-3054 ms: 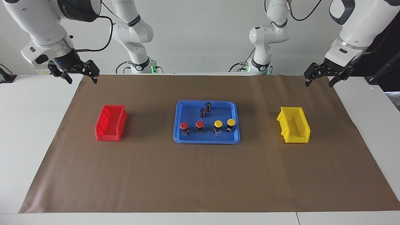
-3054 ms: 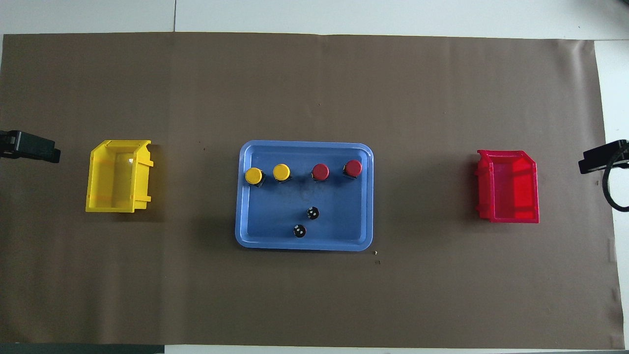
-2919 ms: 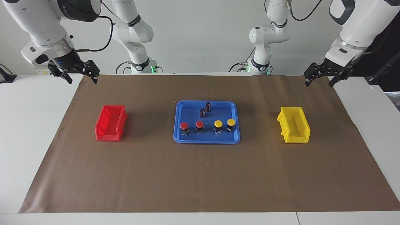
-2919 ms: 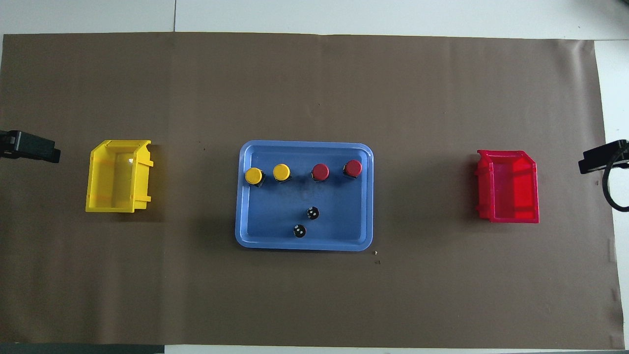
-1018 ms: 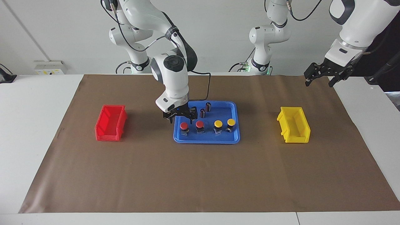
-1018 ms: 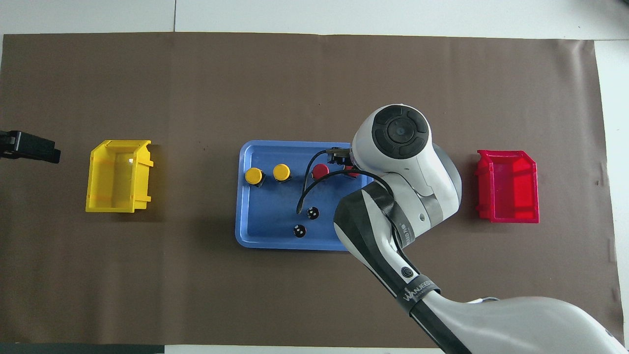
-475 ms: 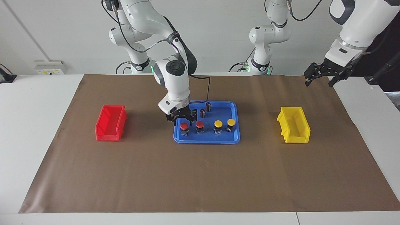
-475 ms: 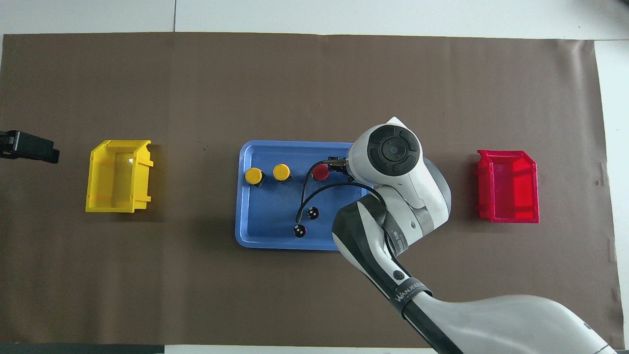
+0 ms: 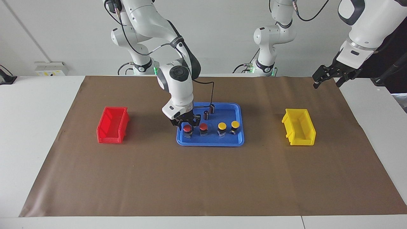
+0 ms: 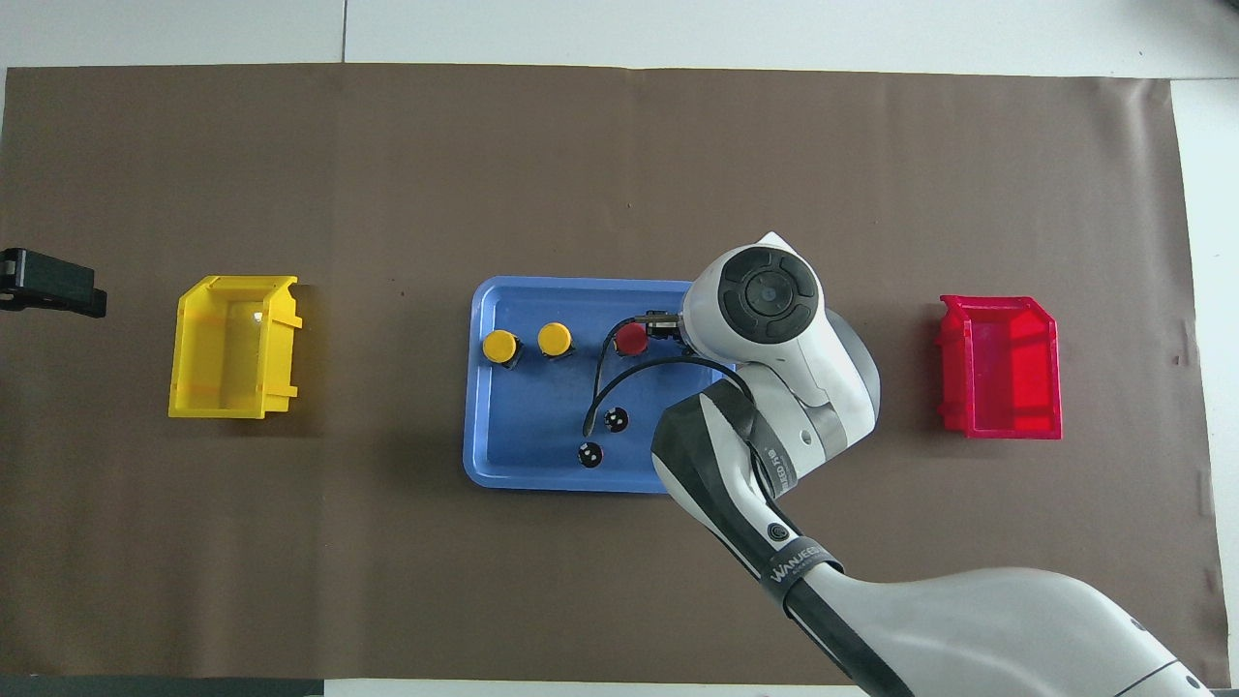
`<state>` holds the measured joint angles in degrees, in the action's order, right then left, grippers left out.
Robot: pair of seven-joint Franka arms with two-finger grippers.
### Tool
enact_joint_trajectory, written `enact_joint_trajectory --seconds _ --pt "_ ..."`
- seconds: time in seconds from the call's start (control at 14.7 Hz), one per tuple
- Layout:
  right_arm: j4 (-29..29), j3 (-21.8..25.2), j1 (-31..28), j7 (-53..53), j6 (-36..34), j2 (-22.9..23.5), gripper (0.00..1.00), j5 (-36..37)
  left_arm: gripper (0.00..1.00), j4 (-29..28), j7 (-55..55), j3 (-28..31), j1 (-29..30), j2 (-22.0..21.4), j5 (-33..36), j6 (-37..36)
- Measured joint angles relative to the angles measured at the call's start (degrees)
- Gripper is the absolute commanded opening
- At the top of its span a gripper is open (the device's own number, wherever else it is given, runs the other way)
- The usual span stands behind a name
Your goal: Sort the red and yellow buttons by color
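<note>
there, right tool (image 9: 187, 124) spread, straddling the end red button (image 9: 187, 128); left tool (image 9: 327, 78) spread, idle.

Readable markings, one item: a white brand word along the dark band (image 10: 796, 563) of my right arm (image 10: 929, 620), overhead view, apparently "WANJEED", letters uncertain. I find none legible elsewhere.

Right gripper (image 9: 187, 122) low over blue tray (image 9: 210, 142), fingers spread astride the end red button (image 9: 187, 128). Left gripper (image 9: 329, 77) waits well apart from tray.
</note>
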<state>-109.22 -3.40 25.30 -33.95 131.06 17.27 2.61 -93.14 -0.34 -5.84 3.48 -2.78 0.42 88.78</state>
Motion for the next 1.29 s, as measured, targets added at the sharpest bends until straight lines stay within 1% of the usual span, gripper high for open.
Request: enact_joint_trajectory --seconds 0.07,0.14,0.34,0.41,0.54,0.68,0.81,0.95,1.09,1.29 --pt "1.12 0.03 -0.03 0.0 -0.97 0.0 0.09 0.0 1.0 -0.02 -0.2 0.0 0.0 0.0 0.0 -0.09" --pt "3.19 0.1 -0.13 0.0 -3.46 0.05 0.09 0.0 1.0 -0.03 -0.25 -0.02 -0.01 0.0 0.0 -0.22" --pt "11.91 0.4 -1.74 2.24 -13.64 -0.15 0.1 0.02 1.0 -0.03 -0.33 -0.16 -0.05 -0.07 0.0 -0.65" --pt "13.56 0.45 -3.3 5.01 -16.47 -1.02 0.1 0.03 1.0 -0.03 -0.37 -0.22 -0.08 -0.07 0.0 -0.65" --pt "13.49 0.58 -8.05 12.32 -22.88 -4.82 0.1 0.04 1.0 -0.9 -0.48 -0.6 -0.27 -0.23 -0.01 0.81" --pt "9.61 0.74 -13.62 19.98 -26.77 -10.72 0.1 0.04 1.0 -5.76 -2.97 -0.99 -2.9 -1.22 -0.03 7.6" --pt "2.54 0.86 -18.64 27.38 -27.09 -17.38 0.1 0.05 1.0 -11.14 -8.67 -1.39 -7.99 -1.34 -0.03 14.55" --pt "-4.24 0.9 -23.94 34.99 -26.16 -22.72 0.1 0.04 1.0 -13.95 -13.8 -1.63 -13.58 0.25 -0.03 18.27" --pt "-9.13 0.96 -28.08 40.06 -23.49 -25.42 0.1 0.04 1.0 -14.72 -20.55 -1.71 -18.25 3.29 -0.02 22.16" --pt "-16.42 1.01 -31.95 45.63 -16.95 -27.52 0.1 0.04 1.0 -15.04 -30.03 -1.78 -24.13 9.46 0.02 29.11"
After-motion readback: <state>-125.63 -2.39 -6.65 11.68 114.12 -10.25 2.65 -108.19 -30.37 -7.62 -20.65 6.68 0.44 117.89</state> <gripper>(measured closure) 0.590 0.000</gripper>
